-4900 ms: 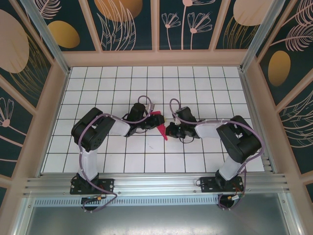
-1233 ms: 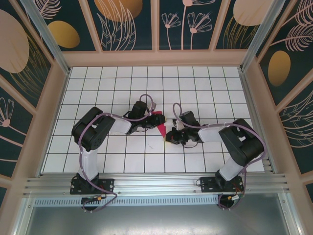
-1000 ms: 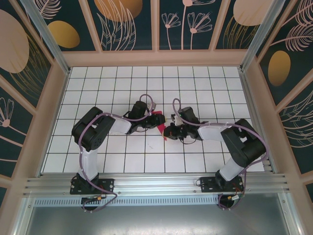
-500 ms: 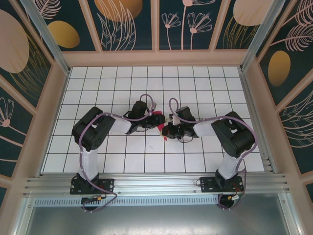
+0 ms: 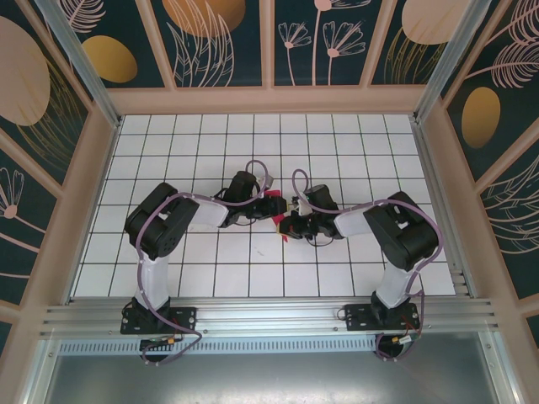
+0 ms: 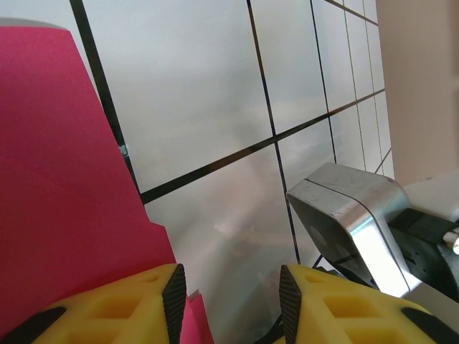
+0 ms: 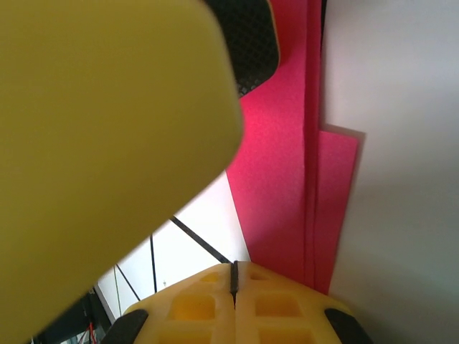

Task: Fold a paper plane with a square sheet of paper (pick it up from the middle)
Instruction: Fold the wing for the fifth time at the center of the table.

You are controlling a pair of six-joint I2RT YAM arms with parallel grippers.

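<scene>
Hovering low over the white grid table [image 6: 201, 93], the left gripper [image 6: 229, 297] has its jaws standing apart, with bare tile showing between them. The sheet of paper [image 6: 57, 179], creased into a smaller pink shape, lies flat just beside one of that gripper's fingers. Opposite the left gripper, the right gripper [image 7: 233, 276] is pinched fully closed, nothing visibly caught in it. Thin, light, floppy stuff, I'd say, and easily crumpled. Take it along the doubled fold, not a loose corner.

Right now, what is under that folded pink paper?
The white gridded table shows around the folded pink paper. Whatever lies directly beneath it is covered; a yellow finger of the left gripper overlaps its near edge.
</scene>
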